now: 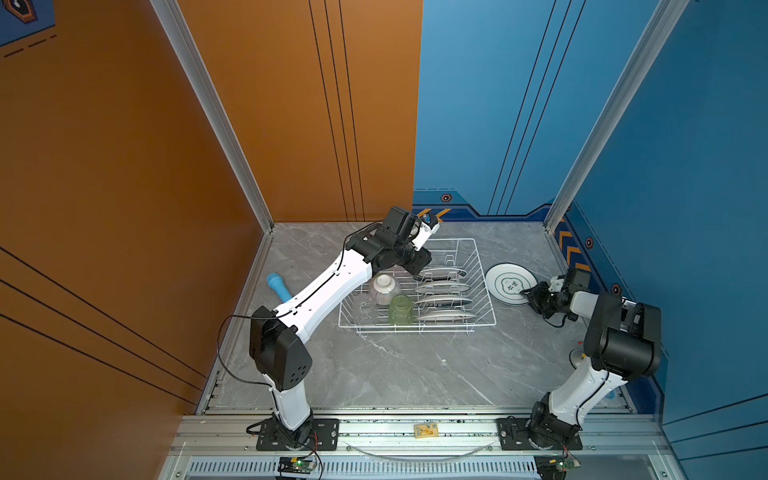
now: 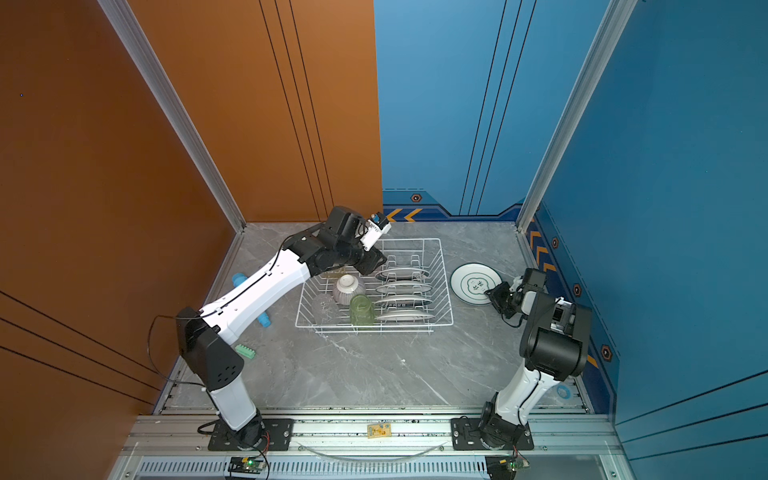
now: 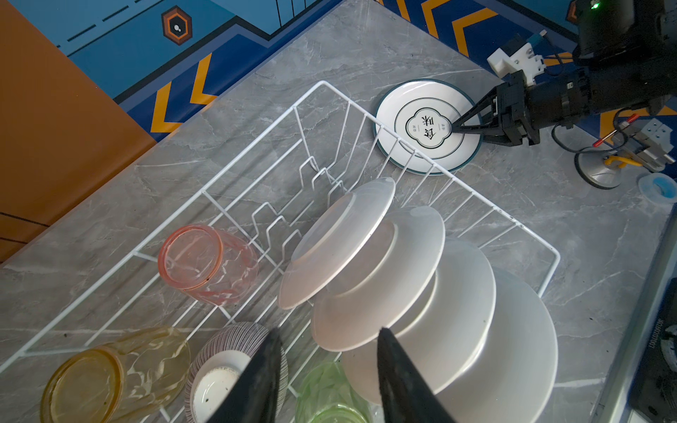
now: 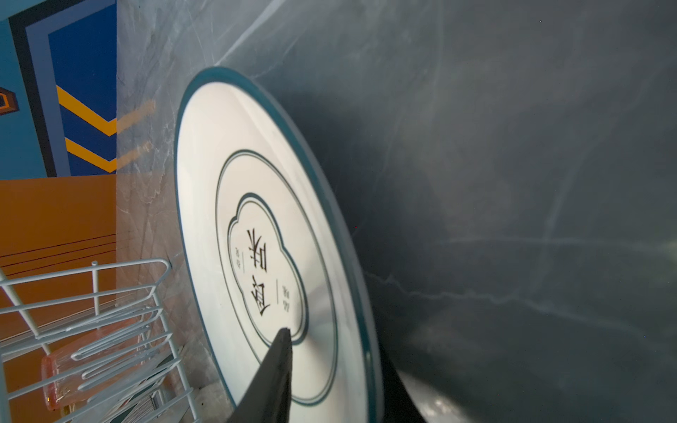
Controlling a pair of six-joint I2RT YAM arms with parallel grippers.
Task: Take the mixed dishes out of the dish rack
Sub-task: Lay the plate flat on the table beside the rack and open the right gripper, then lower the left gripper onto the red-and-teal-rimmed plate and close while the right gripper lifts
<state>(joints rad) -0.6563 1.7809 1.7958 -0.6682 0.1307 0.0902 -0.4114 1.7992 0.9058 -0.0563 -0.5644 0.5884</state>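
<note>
While plate [image 3: 421, 122] lies flat beside dish rack [image 1: 482, 286], right tool [image 3: 453, 127] straddles its rim, jaws partly parted.

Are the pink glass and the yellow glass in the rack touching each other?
Apart. The left wrist view shows the pink glass and the yellow glass lying in the dish rack, with rack wires and grey tabletop visible between them.

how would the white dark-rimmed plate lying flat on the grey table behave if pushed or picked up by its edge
The white dark-rimmed plate looks like glazed ceramic: probably rigid, slick and chippable. Lying flat on the smooth grey marble-look table, it would likely slide rather than tip or roll. Its low rim leaves little to pinch.
</note>
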